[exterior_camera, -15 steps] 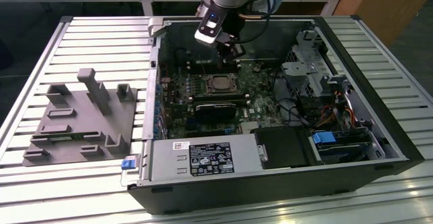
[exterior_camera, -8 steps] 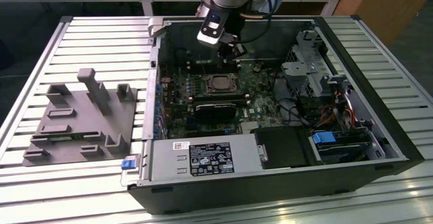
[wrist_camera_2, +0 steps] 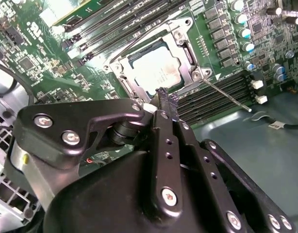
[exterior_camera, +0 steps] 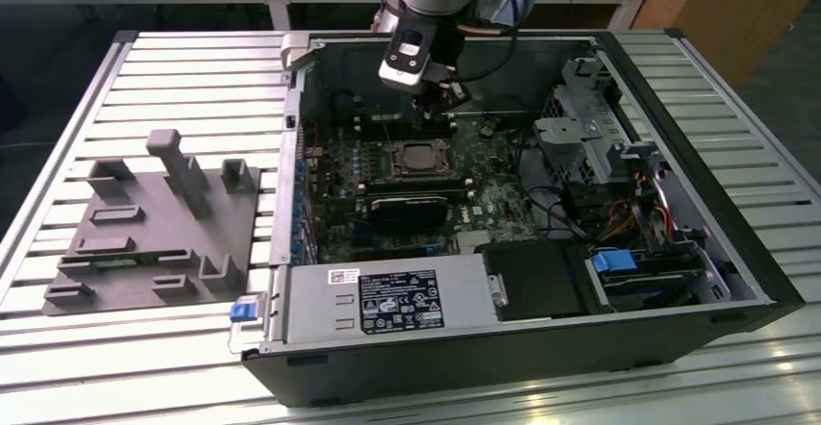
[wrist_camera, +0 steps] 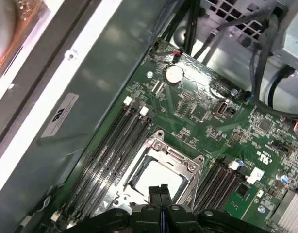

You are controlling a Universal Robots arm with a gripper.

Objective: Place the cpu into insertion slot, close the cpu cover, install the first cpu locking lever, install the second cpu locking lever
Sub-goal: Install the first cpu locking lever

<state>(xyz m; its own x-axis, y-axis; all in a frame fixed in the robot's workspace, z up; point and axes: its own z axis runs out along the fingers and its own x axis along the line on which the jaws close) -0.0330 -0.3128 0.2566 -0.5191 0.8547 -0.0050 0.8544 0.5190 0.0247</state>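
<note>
The cpu (wrist_camera_2: 156,72) lies flat in the insertion slot (exterior_camera: 417,157) on the green motherboard, its silver-grey top showing. The cpu cover (wrist_camera_2: 184,46), a silvery frame, sits down around it, and the chip shows through its cut-out. One thin silvery locking lever (wrist_camera_2: 227,95) sticks out sideways over the memory slots. My gripper (wrist_camera_2: 164,97) hovers just above the socket's edge, its black fingers pressed together with nothing between them. In the first wrist view the gripper (wrist_camera: 159,190) stands over the cpu (wrist_camera: 156,177) and the cpu cover (wrist_camera: 174,156).
The open computer case (exterior_camera: 288,156) lies on a slatted metal table. Black memory slots (wrist_camera: 115,141) flank the socket, a black cooler block (exterior_camera: 408,212) sits in front of it, and drive cages with cables (exterior_camera: 603,156) fill the exterior view's right. A grey fixture (exterior_camera: 154,223) stands to the exterior view's left.
</note>
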